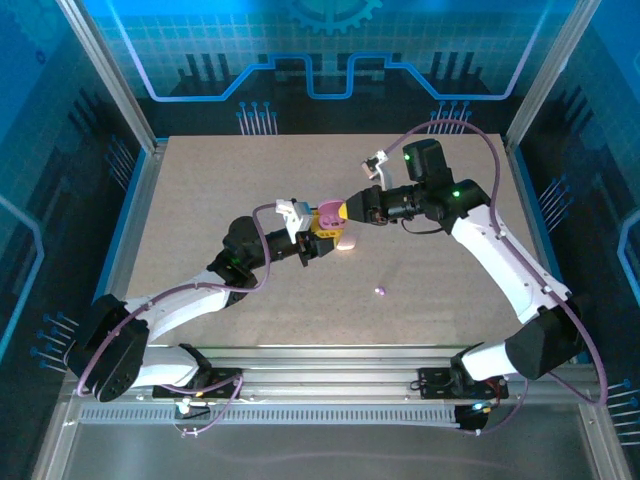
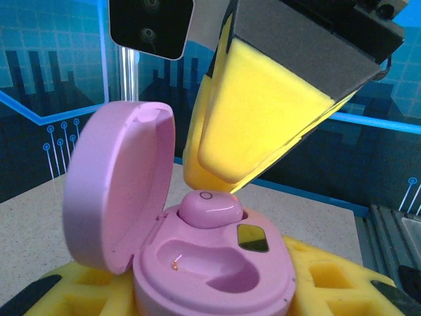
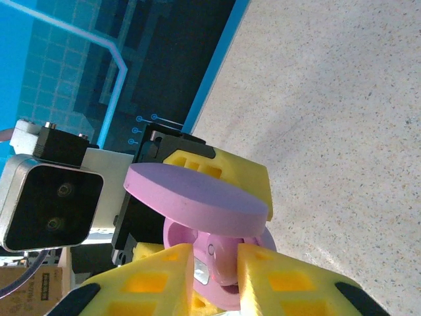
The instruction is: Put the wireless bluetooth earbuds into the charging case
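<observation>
A pink charging case sits between the yellow foam fingers of my left gripper, which is shut on it. Its lid stands open to the left. A pink earbud rests in the case's far slot, and the near slot is hollow. From above, my right gripper points down into the case, its fingers narrowed to either side of the earbud. In the top view both grippers meet at the case, mid-table. A lilac earbud lies loose on the table.
A pale oval case lies on the table just right of the left gripper. The speckled table is bordered by metal frame posts and blue walls. The left wrist camera housing shows close behind the case.
</observation>
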Controlling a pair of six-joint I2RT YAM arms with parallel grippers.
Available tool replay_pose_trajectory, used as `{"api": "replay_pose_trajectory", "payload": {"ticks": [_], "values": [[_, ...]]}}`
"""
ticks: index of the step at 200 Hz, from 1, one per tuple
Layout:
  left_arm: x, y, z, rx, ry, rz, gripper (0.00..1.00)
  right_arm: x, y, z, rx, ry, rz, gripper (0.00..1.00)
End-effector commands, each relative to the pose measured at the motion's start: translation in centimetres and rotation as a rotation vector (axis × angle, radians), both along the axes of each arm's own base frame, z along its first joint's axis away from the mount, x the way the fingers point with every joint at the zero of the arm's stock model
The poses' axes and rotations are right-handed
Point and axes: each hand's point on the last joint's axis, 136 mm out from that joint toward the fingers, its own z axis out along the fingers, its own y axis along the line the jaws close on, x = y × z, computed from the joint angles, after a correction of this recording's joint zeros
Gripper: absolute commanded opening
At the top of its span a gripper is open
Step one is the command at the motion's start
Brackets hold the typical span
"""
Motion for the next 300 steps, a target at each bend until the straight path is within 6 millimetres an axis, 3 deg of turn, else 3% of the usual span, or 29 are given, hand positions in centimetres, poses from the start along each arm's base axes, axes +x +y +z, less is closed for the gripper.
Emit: {"api": "replay_pose_trajectory", "payload": {"ticks": [1, 30, 55, 67, 82, 97, 142, 169, 193, 242, 300], "values": [[-0.7, 0.0, 2.7, -0.042, -0.08, -0.015, 0.39, -0.6, -0.1, 1.6, 0.003, -0.051, 0.007, 0.28], [-0.5, 0.4, 2.7, -0.037, -0.092, 0.013, 0.39, -1.0, -1.9, 3.0, -0.009, -0.132, -0.046, 0.35], [-0.5, 0.6, 2.7, -0.038, -0.099, 0.028, 0.39, 0.0, -5.5, 2.0, -0.072, -0.159, -0.197, 0.36], [-0.5, 0.8, 2.9, -0.039, -0.106, 0.039, 0.39, 0.7, -7.9, -0.2, -0.149, -0.122, -0.295, 0.37], [-0.5, 1.0, 3.1, -0.042, -0.113, 0.051, 0.39, 1.1, -10.9, -4.5, -0.279, -0.017, -0.406, 0.37], [-0.5, 1.3, 3.2, -0.041, -0.118, 0.066, 0.39, 0.7, -12.1, -8.8, -0.35, 0.096, -0.42, 0.38], [-0.7, 1.6, 3.7, -0.041, -0.126, 0.075, 0.39, -2.6, -11.1, -20.0, -0.48, 0.388, -0.334, 0.39], [-0.7, 1.6, 3.7, -0.039, -0.122, 0.076, 0.39, -3.7, -11.3, -24.0, -0.595, 0.437, -0.311, 0.41], [-0.7, 1.6, 3.7, -0.039, -0.122, 0.075, 0.39, -4.1, -10.5, -25.6, -0.617, 0.476, -0.273, 0.41], [-0.6, 1.6, 3.5, -0.035, -0.115, 0.077, 0.39, -5.0, -8.1, -26.5, -0.641, 0.489, -0.207, 0.42], [-0.6, 1.5, 3.6, -0.032, -0.12, 0.078, 0.39, -5.9, -7.5, -27.9, -0.729, 0.494, -0.192, 0.43]]}}
